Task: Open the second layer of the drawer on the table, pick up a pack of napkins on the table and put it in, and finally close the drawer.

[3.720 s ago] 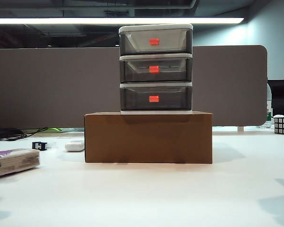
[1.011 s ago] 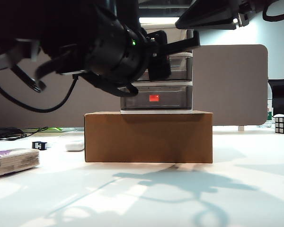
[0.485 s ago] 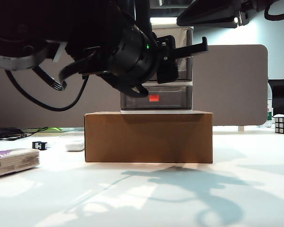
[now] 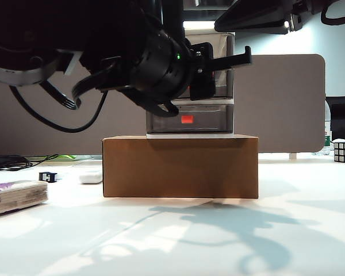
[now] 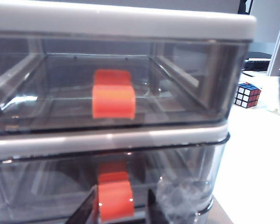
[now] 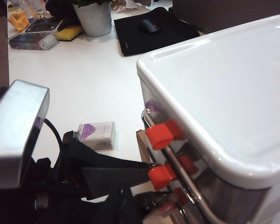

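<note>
The left gripper [image 5: 116, 210] stands part open, its fingers either side of the second layer's handle [image 5: 115, 199]; the right gripper hangs shut and empty above the drawer [image 6: 224, 93].

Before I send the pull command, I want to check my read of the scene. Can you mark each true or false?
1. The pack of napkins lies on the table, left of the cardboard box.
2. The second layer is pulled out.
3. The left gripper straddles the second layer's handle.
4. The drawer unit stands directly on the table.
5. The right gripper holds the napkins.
1. True: the pack of napkins lies on the table, left of the cardboard box.
2. False: the second layer sits shut.
3. True: the left gripper straddles its red-orange handle.
4. False: the drawer unit stands on the cardboard box.
5. False: the right gripper hangs by the unit's top.
</note>
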You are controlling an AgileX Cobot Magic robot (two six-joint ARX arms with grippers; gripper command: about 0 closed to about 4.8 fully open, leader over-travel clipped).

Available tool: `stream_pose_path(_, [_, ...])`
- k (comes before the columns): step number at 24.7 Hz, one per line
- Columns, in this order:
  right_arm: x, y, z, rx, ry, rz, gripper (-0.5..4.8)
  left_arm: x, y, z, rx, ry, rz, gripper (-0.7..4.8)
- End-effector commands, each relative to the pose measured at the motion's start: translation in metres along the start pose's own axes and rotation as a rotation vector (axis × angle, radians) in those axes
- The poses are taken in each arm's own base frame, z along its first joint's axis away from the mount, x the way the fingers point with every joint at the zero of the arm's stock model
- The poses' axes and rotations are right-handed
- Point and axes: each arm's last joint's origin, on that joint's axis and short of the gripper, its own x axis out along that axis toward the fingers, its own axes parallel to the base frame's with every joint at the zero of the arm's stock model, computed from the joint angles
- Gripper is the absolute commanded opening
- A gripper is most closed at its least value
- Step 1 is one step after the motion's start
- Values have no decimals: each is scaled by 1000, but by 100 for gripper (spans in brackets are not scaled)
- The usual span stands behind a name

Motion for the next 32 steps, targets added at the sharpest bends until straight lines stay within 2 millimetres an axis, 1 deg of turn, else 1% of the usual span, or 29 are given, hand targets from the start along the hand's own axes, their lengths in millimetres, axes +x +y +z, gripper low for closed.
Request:
stream_pose_path(1, [-1, 0, 4, -20, -18, 5, -5, 1, 0, 3, -11, -18, -3, 122])
stream_pose_path(15, [0, -1, 4, -20, -16, -15, -5, 3, 1, 4, -15, -23, 2, 120])
stream_pose_path(18, [4, -4, 2, -13, -18, -39, -5, 3, 1, 4, -15, -23, 2, 120])
stream_pose_path(22, [15, -13, -4, 12, -20, -38, -5, 3, 1, 4, -16, -23, 2, 120])
stream_pose_path(26, [20, -16, -6, 9, -24, -38, -5, 3, 1, 4, -16, -23, 2, 120])
stream_pose_path(32, [21, -17, 2, -5, -41, -40, -5, 3, 1, 4, -16, -23, 1, 111])
